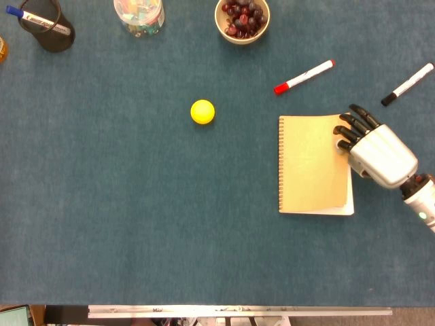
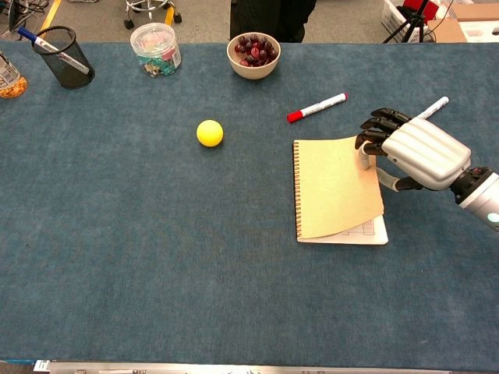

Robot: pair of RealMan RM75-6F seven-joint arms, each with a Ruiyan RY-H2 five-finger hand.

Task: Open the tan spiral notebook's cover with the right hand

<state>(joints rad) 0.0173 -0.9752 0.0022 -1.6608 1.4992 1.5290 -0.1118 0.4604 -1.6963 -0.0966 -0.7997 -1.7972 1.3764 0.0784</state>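
The tan spiral notebook [image 1: 312,163] lies right of the table's middle, with its wire binding along the left edge. My right hand [image 1: 380,153] is at the notebook's right edge, near the far corner. Its dark fingers [image 2: 380,123] curl over the cover's edge and the thumb sits against that edge from below, pinching the cover. In the chest view the cover [image 2: 335,187] is raised a little on the right side, and a strip of white gridded page [image 2: 366,231] shows beneath it. My left hand appears in neither view.
A yellow ball [image 1: 202,111] lies left of the notebook. A red-capped marker [image 1: 304,76] and a black-capped marker [image 1: 407,84] lie beyond it. Along the far edge stand a bowl of grapes [image 1: 242,19], a clear jar [image 1: 138,15] and a black pen cup [image 1: 47,26].
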